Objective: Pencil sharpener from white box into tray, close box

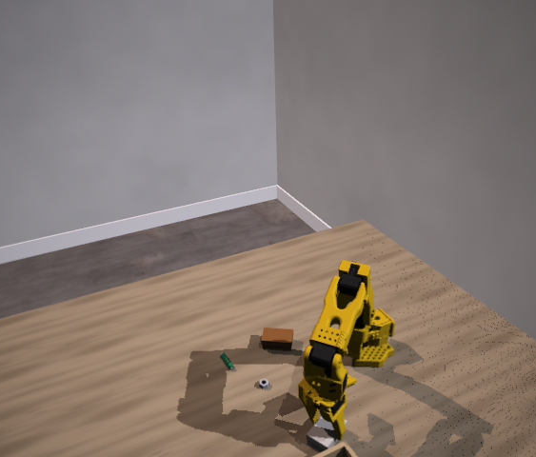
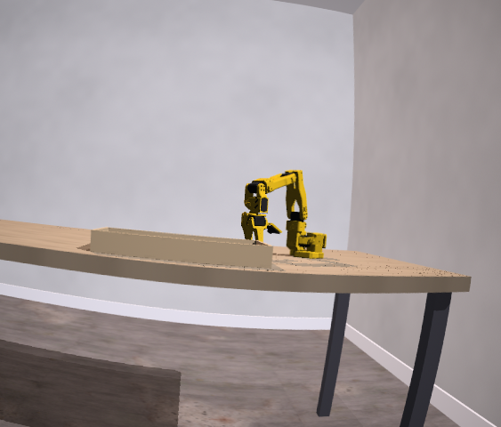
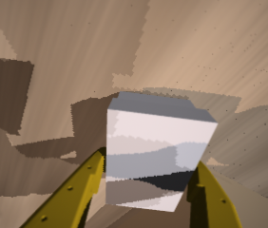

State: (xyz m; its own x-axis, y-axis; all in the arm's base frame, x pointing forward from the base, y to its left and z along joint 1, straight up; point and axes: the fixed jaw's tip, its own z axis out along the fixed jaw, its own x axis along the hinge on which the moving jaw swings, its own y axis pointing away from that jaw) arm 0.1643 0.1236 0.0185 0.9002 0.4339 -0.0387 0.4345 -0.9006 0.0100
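Observation:
The white box (image 1: 323,437) (image 3: 148,124) stands just behind the tray. In the wrist view its flat white top, crossed by dark bands, fills the space between the fingers, with a grey side beyond. The lid seems to be on; the seam is too small to judge. My gripper (image 1: 327,430) (image 2: 254,240) (image 3: 151,162) points down and is shut on the box's lid, one finger against each side. The beige tray (image 1: 344,447) (image 2: 181,249) has low walls; its inside is mostly hidden. I cannot see the pencil sharpener.
A brown block with a dark lower part (image 1: 277,337) stands left of the arm's base. A green cylinder (image 1: 227,361) and a small silver-and-dark nut-like thing (image 1: 263,383) lie left of the gripper. The table's edge (image 2: 360,283) runs beyond the tray.

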